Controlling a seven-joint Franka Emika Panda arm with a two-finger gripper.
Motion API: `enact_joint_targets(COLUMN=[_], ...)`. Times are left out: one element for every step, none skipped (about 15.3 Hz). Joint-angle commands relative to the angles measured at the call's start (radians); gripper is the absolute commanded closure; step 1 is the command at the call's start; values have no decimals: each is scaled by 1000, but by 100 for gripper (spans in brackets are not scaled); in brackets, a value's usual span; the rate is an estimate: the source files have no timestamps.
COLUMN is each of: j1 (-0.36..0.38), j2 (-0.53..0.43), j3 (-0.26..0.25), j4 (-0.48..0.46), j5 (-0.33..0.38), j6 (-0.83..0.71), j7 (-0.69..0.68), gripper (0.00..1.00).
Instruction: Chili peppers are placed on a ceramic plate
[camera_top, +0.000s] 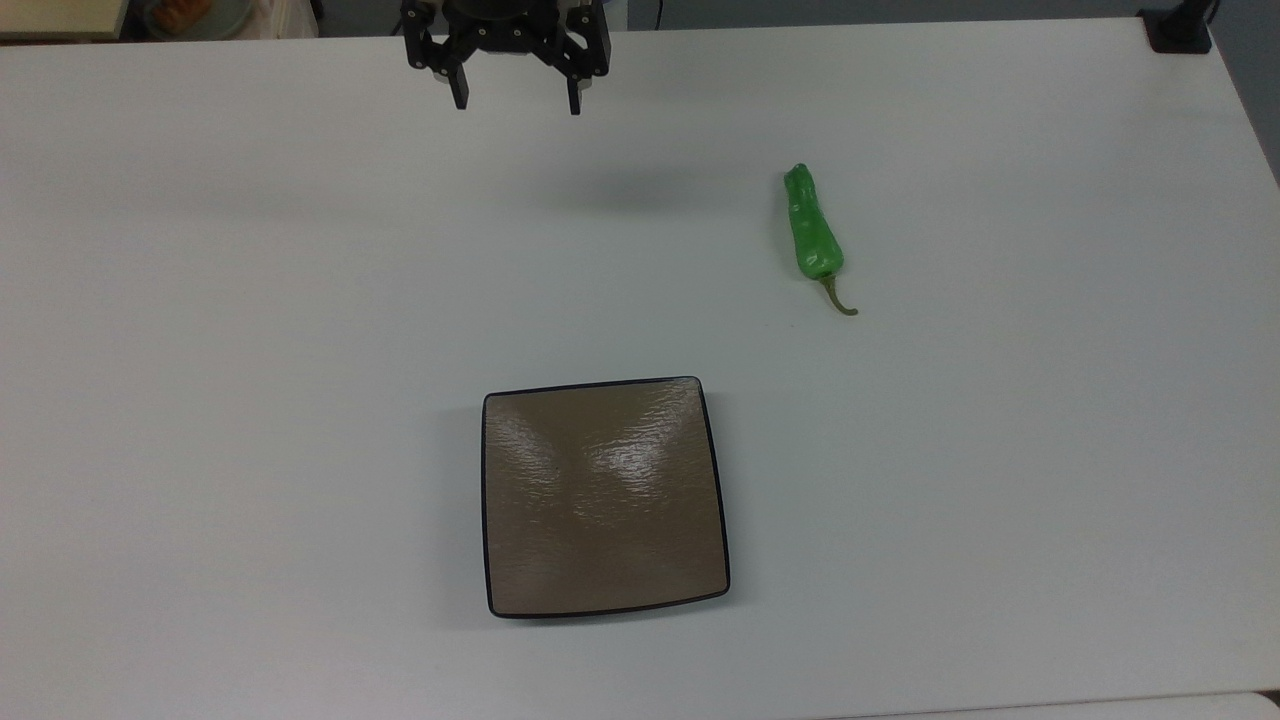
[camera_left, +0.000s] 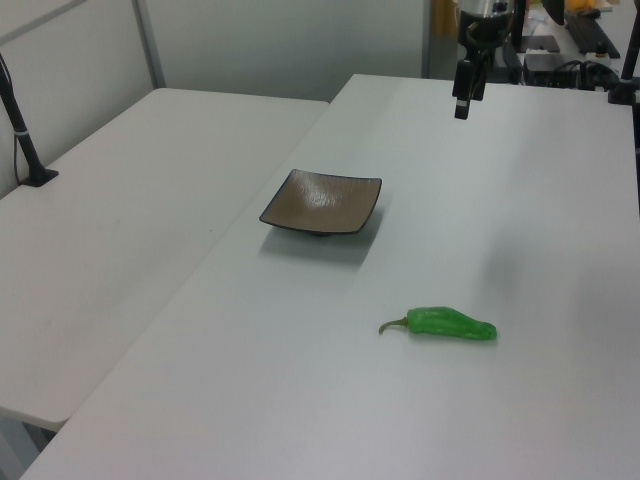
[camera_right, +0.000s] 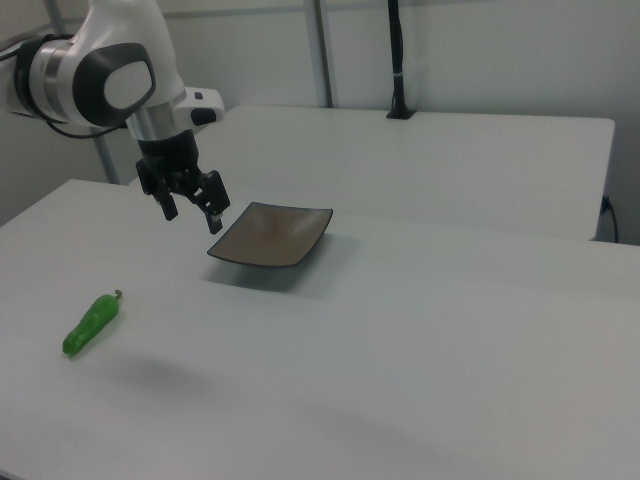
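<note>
While room: bare table (camera_top: 250, 400) all round ceramic plate (camera_top: 605, 497).
Chili pepper (camera_top: 813, 235): flat, toward the top view's right edge.
Gripper (camera_top: 517, 100): raised at far edge, fingers spread, holding nothing.

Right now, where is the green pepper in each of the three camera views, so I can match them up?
Top view: the pepper lies right of centre, above and to the right of the plate.
Left view: the pepper lies lower right, nearer the camera than the plate.
Right view: the pepper lies far left, below and to the left of the plate.
Shared landmark: the square brown plate.
</note>
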Motion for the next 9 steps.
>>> enact_joint_targets(j1=[23,23,23,23,25,25,25,25,23], j2=[-25,-25,-23,-22,-23,-25,-23,-23,-23], j3=[-15,-15,-15,-15,-12,-10,-10,-9,-10], j4=[-11,-11,-11,-11,-13,-11,-11,-13,-17], j5=[5,5,5,5,4,4,-5,-7,-7], j6=[-21,-21,-20,-20,-21,-20,-20,-20,-20], j7=[8,9,10,0,-1,-3,-4,-7,-13], gripper=[0,0,0,0,0,0,0,0,0])
